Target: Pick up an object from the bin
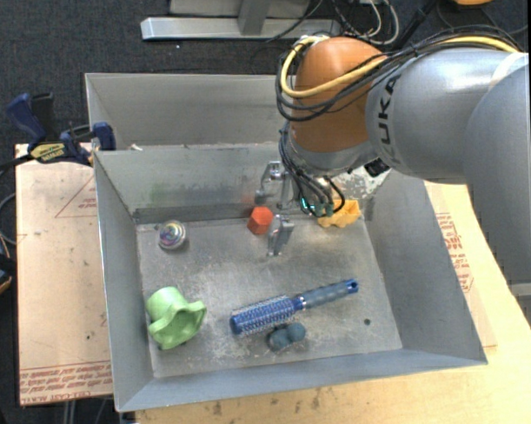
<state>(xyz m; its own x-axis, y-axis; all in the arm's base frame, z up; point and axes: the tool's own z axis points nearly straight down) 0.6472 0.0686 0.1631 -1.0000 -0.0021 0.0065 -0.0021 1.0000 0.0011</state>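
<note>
Where the orange block (260,219) lies, the hand (279,234) hangs low.

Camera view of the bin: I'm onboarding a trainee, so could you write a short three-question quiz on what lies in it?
1. True or false: the blue hairbrush lies flat on the floor of the bin, with a green cup to its left in the view.
2. Which thing lies nearest the gripper? A, the blue hairbrush. B, a small orange block. C, the green cup.
3. Fill in: the small dark grey lump lies right beside the ___.

Key: 1 true; 2 B; 3 hairbrush.
</note>
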